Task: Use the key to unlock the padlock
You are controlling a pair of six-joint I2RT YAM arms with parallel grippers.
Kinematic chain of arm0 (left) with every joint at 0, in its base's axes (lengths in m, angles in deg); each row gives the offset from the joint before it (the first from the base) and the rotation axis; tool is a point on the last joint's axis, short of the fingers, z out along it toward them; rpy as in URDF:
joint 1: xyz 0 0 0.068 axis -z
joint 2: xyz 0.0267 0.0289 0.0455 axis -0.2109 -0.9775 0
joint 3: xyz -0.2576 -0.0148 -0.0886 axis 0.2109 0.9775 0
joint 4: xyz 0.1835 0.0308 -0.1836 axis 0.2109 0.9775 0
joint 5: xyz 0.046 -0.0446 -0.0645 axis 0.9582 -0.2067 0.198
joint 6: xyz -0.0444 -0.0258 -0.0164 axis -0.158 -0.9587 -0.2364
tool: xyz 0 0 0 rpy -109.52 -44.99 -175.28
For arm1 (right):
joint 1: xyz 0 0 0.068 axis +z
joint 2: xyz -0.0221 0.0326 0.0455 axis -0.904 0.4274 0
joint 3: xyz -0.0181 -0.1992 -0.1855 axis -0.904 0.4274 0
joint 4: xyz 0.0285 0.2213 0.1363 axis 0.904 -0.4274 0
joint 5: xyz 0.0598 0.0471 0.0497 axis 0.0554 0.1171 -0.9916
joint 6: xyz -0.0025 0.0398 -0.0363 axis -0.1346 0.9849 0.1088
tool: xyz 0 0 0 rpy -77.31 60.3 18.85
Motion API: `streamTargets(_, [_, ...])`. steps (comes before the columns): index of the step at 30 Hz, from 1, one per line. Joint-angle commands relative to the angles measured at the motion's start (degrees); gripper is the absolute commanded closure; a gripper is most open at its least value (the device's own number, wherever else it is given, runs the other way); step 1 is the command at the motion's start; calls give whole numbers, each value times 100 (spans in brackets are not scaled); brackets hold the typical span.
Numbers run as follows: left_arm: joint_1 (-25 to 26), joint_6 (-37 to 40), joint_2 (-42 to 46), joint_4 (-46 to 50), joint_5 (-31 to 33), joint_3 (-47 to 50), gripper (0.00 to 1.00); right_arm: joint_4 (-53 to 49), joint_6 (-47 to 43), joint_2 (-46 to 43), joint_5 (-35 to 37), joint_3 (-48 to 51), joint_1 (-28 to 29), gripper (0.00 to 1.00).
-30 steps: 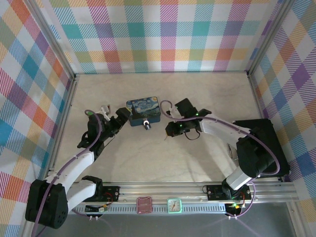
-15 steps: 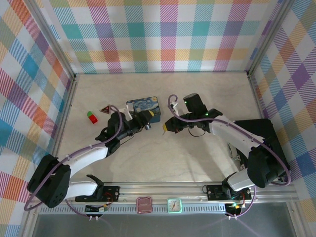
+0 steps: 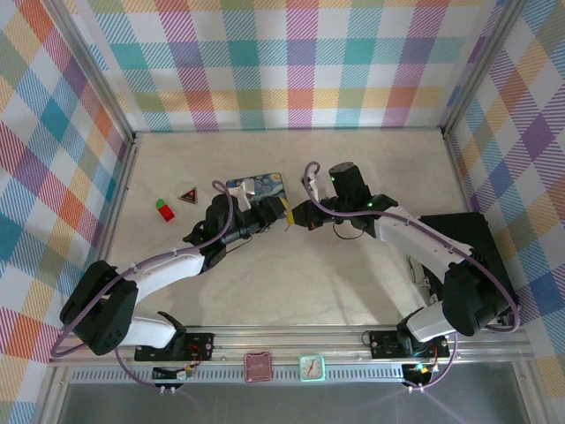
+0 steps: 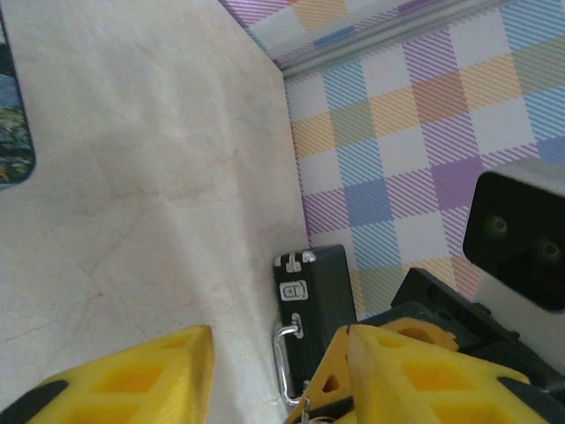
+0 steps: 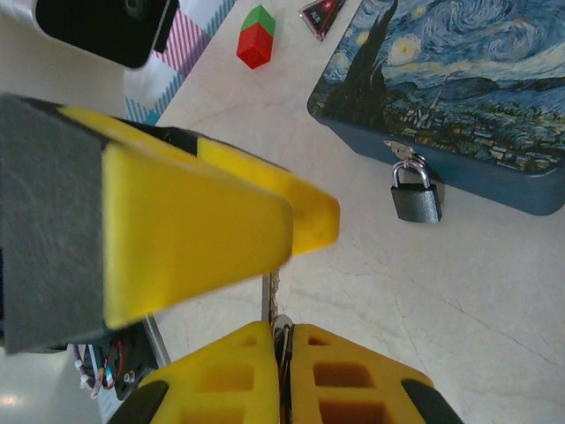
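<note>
The padlock hangs by its shackle from a small hasp on the side wall of the tin, its dark body upright against that wall and low by the tabletop; the shackle looks closed. The tin (blue, painted with a starry night) lies flat near the middle of the tabletop.

The right claw is clenched on the key; its two yellow fingers press together with only a thin slit between them, and a silver sliver sticks up from that slit. The key is apart from the padlock, lower and to the left of it in the right wrist view; nothing touches the lock.

The left claw is just beside the right claw, at the near edge of the tin; in the right wrist view its big yellow finger with a grey pad looms close on the left. In the left wrist view its fingers are partly open and closing, with a gap still between them, so it grasps nothing.

A red-and-green block sits on the tabletop beyond the tin's left corner, well apart from both claws; a small dark triangle lies near it.
</note>
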Motion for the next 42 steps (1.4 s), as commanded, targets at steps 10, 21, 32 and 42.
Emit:
streamTargets(10, [165,246,-29,65,30,-237,96,315,155,-168,-187,55,9,100])
streamTargets(21, [165,2508,661,1233,495,-808,100,589,-86,-1248,1053,449,-207,46])
streamTargets(32, [70,3643,631,1148,-730,-1312,100,3259,877,-1404,-378,1397,-264,63])
streamTargets(42, [73,3162,533,294,-918,-1101,100,5189,1886,-1025,-935,1854,-282,64])
